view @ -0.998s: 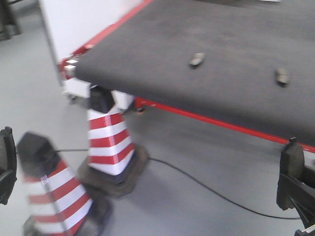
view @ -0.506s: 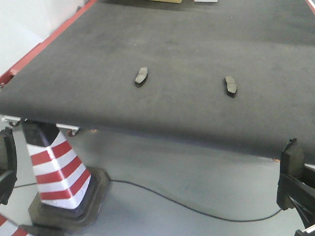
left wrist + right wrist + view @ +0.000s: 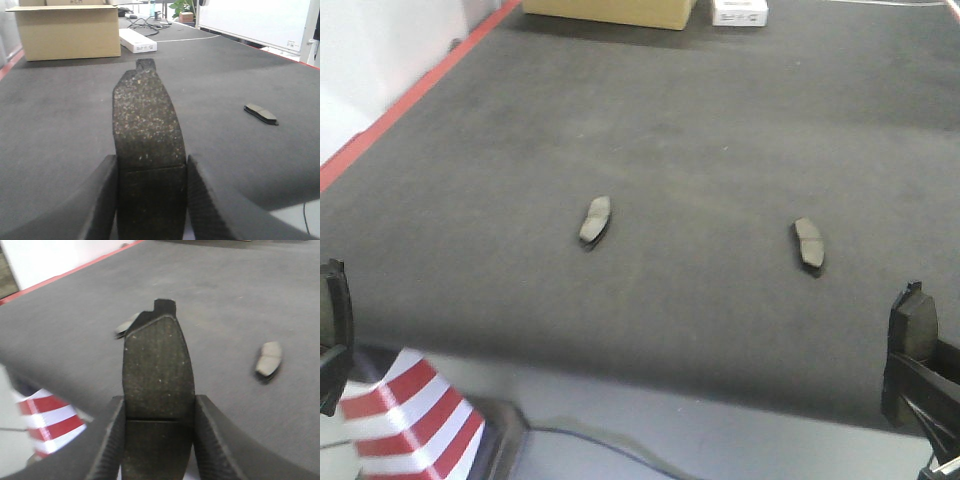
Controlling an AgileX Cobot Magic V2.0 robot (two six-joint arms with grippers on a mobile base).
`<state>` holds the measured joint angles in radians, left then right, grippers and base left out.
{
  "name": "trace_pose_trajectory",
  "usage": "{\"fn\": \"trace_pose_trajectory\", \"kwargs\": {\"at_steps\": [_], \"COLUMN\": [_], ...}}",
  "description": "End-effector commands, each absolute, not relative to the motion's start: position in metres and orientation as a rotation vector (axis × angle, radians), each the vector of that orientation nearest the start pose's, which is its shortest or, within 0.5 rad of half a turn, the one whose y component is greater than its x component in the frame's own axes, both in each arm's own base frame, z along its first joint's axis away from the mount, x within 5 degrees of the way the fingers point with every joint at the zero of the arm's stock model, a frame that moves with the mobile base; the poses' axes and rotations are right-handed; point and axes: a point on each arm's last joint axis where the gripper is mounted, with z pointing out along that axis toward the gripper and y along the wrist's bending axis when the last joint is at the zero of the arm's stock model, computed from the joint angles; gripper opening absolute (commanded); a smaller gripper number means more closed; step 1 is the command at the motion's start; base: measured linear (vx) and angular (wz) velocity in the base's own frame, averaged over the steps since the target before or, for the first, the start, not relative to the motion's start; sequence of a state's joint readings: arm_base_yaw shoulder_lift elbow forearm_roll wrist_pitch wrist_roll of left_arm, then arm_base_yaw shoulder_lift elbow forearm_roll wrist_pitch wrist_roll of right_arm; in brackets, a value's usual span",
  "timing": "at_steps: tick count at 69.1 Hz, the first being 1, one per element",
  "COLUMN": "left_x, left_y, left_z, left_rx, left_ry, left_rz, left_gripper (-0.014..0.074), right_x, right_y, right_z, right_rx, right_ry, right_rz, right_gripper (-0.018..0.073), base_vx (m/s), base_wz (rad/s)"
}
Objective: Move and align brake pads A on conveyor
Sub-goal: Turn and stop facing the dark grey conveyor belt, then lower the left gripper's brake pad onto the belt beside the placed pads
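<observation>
Both grippers clamped on brake pads; two more pads loose on conveyor (image 3: 720, 130)

Left gripper (image 3: 150, 200) and right gripper (image 3: 159, 440) each pinch a speckled curved pad (image 3: 146, 130) (image 3: 157, 365) upright, jaw bases cropped. Flat grey pads (image 3: 595, 219) (image 3: 809, 243) lie well apart on felt-like belt, cardboard box (image 3: 610, 12) cut off

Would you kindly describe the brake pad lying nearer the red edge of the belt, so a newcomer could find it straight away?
Start at the wide dark conveyor, whose red edge runs up its left side, with a cardboard box at the far end. Two loose pads lie on the near part of the belt; the left pad is the one closer to that red edge. Unlike the right pad, it leans with its far end tipped rightward.
</observation>
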<state>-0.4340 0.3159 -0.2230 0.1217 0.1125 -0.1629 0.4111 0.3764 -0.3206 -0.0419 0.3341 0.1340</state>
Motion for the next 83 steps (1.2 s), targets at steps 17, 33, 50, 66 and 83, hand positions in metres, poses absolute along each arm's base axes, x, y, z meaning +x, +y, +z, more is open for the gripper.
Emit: {"fn": "trace_pose_trajectory", "kwargs": {"at_steps": [17,33,50,66,83], "left_x": [0.0774,0.0774,0.0774,0.0774,0.0774], "left_y": [-0.0363,-0.0363,-0.0363,-0.0363,-0.0363], "left_z": [0.2764,0.2764,0.2764,0.2764,0.2764], "left_rx": [0.309,0.309,0.309,0.309,0.309], "left_ry": [1.545,1.545,1.545,1.545,1.545], "left_rz": [-0.378,-0.378,-0.378,-0.378,-0.378], "left_gripper": [0.0147,0.0147,0.0147,0.0147,0.0147], "right_x": [0.0837,0.0837,0.0837,0.0837,0.0837], "right_y": [0.0350,0.0350,0.0350,0.0350,0.0351], "right_z": [0.2838,0.2837,0.2837,0.2837,0.2837], "right_rx": [-0.285,-0.285,-0.285,-0.285,-0.284], "right_ry": [1.741,1.743,1.743,1.743,1.743], "right_rz": [0.341,0.341,0.341,0.341,0.342], "right_gripper": [0.0026,0.0026,0.0026,0.0026,0.0026], "base_vx": [0.27,0.21,0.11,0.01,0.00], "base_wz": [-0.33,-0.43,-0.13,0.05,0.00]}}
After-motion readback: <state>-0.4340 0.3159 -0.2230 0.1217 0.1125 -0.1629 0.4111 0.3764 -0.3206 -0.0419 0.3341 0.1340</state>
